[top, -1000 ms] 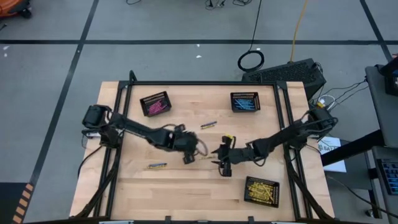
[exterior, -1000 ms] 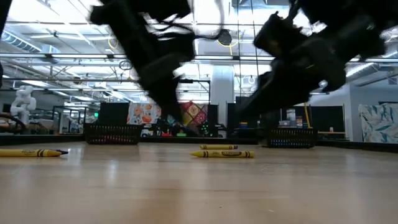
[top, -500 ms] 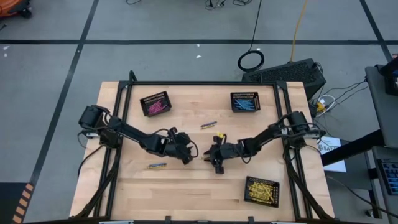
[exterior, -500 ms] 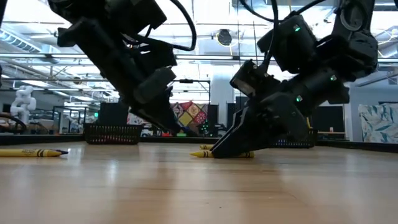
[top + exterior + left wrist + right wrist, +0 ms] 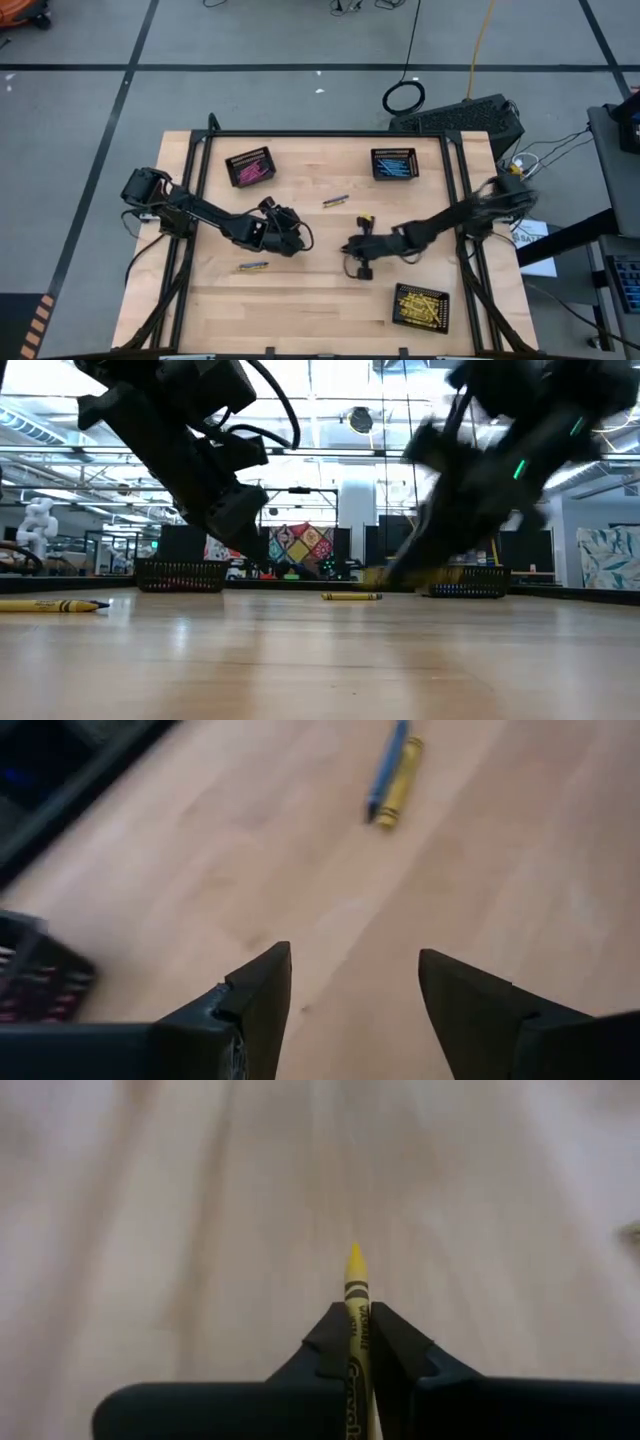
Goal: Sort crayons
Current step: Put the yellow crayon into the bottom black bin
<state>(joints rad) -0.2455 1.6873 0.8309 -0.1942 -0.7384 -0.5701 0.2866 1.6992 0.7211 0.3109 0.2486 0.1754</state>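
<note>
My right gripper (image 5: 357,1320) is shut on a yellow crayon (image 5: 354,1280) near the table's middle (image 5: 350,248). My left gripper (image 5: 355,960) hangs open over bare wood left of it (image 5: 296,232). Ahead of it a blue and a yellow crayon (image 5: 395,775) lie flat side by side (image 5: 335,201). Another crayon pair (image 5: 252,266) lies near the left front. In the low view one yellow crayon (image 5: 350,596) lies at centre and one (image 5: 55,605) at the left. My right gripper pinches the yellow crayon's wrapped shaft (image 5: 356,1342) between its two fingers. The crayon lies along the fingers, with its pointed tip (image 5: 354,1260) sticking out ahead of them. The fingers slant down from the table's right. The low view shows the crayon (image 5: 385,573) blurred, clear of the wood.
Three black mesh baskets stand on the table: one with pink crayons (image 5: 248,167) at the far left, one with blue crayons (image 5: 393,163) at the far right, one with yellow crayons (image 5: 420,307) at the near right. A black frame (image 5: 320,133) borders the table.
My right gripper has dipped to the nearer of two yellow crayons at the table's middle, shut on it and lifted it off the wood, drawing back toward the right. My left gripper has pulled a little toward the table's left and turned, still open.
</note>
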